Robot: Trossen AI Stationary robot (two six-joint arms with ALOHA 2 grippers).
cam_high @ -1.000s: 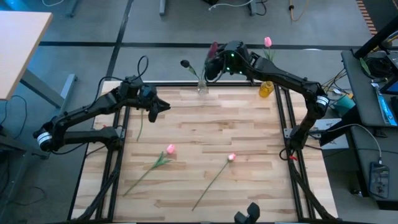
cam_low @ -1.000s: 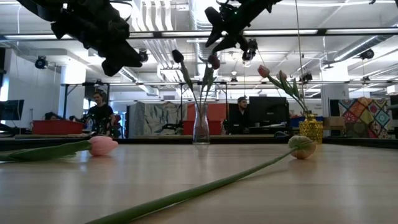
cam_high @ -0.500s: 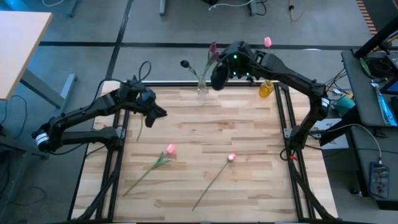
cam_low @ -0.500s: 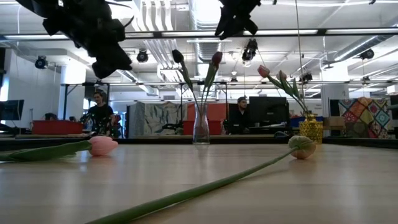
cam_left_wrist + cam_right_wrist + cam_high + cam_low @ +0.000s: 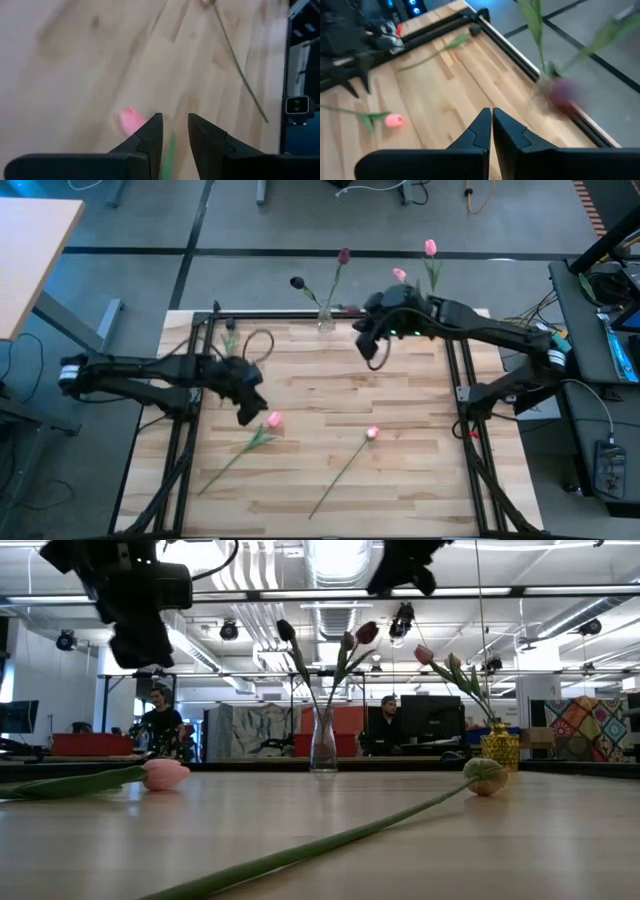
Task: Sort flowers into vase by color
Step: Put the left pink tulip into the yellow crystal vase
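A clear vase (image 5: pixel 326 320) at the table's far edge holds three dark tulips (image 5: pixel 367 632). Beside it, a yellow vase (image 5: pixel 428 323) holds pink tulips (image 5: pixel 430 247). Two pink tulips lie flat on the table, one (image 5: pixel 273 420) left of centre and one (image 5: pixel 372 433) in the middle. Another flower's green stem (image 5: pixel 435 50) lies near the far left corner. My left gripper (image 5: pixel 175 117) hovers open just above the left pink tulip (image 5: pixel 131 120). My right gripper (image 5: pixel 491 111) is shut and empty, in the air near the clear vase.
Black frame rails (image 5: pixel 185 450) run along the table's left and right edges. Bare wood lies between the two loose pink tulips and the vases. People sit in the room far behind the table (image 5: pixel 160 720).
My right gripper has drawn back from above the clear vase toward the table's near edge and has shut. The maroon tulip it was at now stands in the vase, leaning right. My left gripper has swung toward the near edge, over the left pink tulip.
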